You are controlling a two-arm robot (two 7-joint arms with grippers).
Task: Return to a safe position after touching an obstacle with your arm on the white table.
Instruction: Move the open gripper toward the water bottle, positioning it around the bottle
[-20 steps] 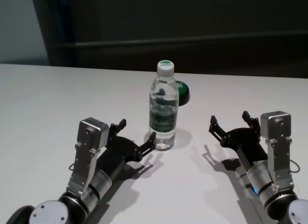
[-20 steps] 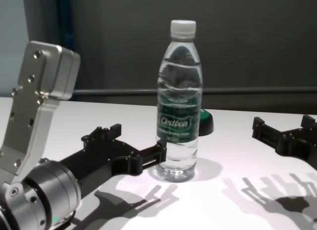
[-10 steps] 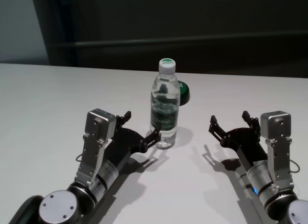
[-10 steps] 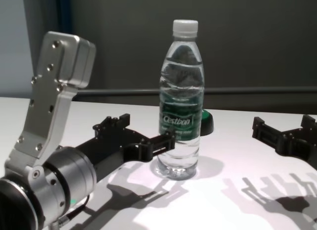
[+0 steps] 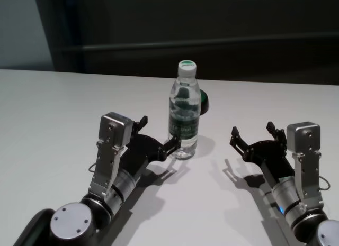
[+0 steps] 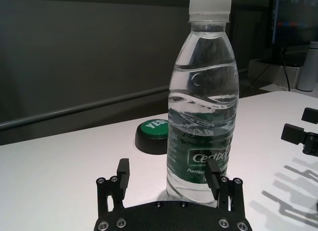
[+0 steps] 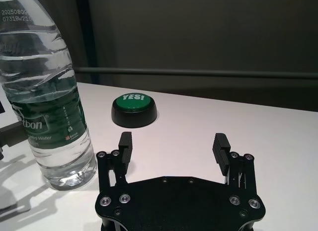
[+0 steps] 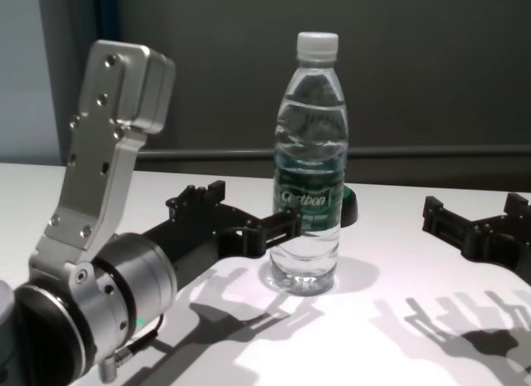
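The obstacle, a clear water bottle (image 5: 185, 112) with a white cap and a green label, stands upright mid-table on the white table (image 5: 53, 108). My left gripper (image 5: 159, 132) is open and empty. Its inner fingertip (image 8: 289, 225) rests against the bottle's (image 8: 311, 170) side at label height, and the other finger stands free beside it. In the left wrist view the bottle (image 6: 203, 107) rises just past that finger (image 6: 213, 171). My right gripper (image 5: 252, 129) is open and empty, low over the table to the bottle's right.
A low black puck with a green top (image 5: 203, 103) sits just behind the bottle, and also shows in the right wrist view (image 7: 134, 109). A dark wall and rail lie beyond the table's far edge.
My left arm has pushed forward and the bottle has slid farther away and slightly right, still upright, with the fingertip against it. The right arm has not moved.
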